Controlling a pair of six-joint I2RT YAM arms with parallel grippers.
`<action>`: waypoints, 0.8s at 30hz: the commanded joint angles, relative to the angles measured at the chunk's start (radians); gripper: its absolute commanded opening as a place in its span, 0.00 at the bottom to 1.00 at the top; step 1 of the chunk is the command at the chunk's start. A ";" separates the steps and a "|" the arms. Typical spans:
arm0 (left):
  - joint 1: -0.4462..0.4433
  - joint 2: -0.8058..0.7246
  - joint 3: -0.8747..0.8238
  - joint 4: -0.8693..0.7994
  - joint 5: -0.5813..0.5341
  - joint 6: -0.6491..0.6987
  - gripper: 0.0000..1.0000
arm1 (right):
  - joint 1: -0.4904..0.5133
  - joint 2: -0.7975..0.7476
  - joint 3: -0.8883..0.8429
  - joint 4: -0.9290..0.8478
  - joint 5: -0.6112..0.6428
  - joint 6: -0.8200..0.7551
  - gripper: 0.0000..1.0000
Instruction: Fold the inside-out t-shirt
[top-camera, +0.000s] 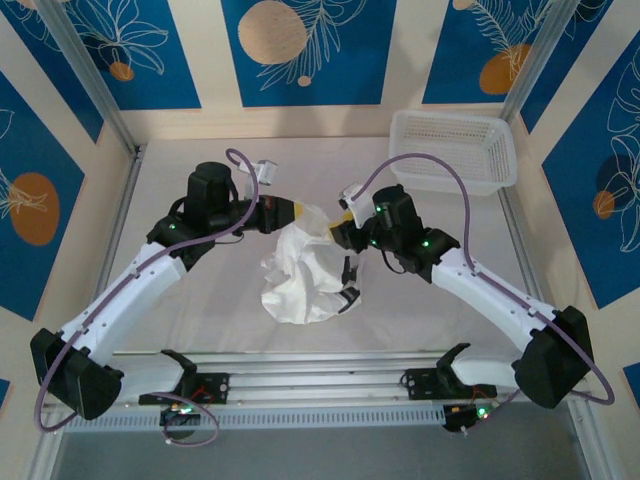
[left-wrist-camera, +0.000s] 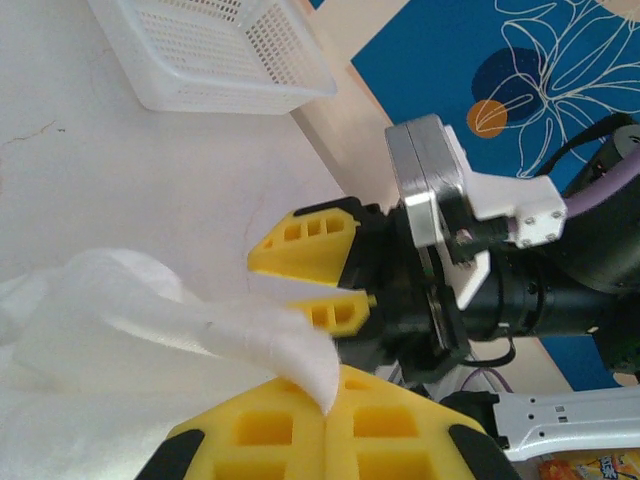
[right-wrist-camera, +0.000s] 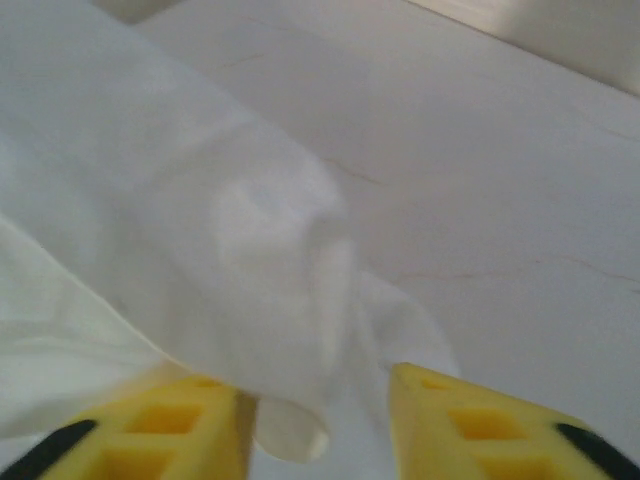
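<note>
- No word, number or brand can be read anywhere.
- The small dark tag (top-camera: 348, 296) on the t-shirt (top-camera: 300, 280) is too small to show any print.
- The colourful strip (left-wrist-camera: 590, 466) at the lower edge of the left wrist view may carry lettering, but it is too blurred to read.

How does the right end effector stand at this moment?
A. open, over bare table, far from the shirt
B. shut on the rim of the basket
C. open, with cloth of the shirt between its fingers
C: in the right wrist view the right end effector is partly open, and a fold of the shirt lies in the gap.
</note>
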 joint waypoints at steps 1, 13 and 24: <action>-0.005 -0.004 0.019 0.022 0.019 -0.002 0.00 | 0.031 -0.027 0.035 0.060 -0.133 0.032 0.47; -0.005 -0.009 0.032 0.004 0.005 0.009 0.00 | 0.081 0.134 0.121 0.139 0.239 -0.082 0.55; 0.052 -0.052 0.087 -0.259 -0.222 0.126 0.00 | -0.058 0.049 0.324 -0.284 -0.226 0.068 0.00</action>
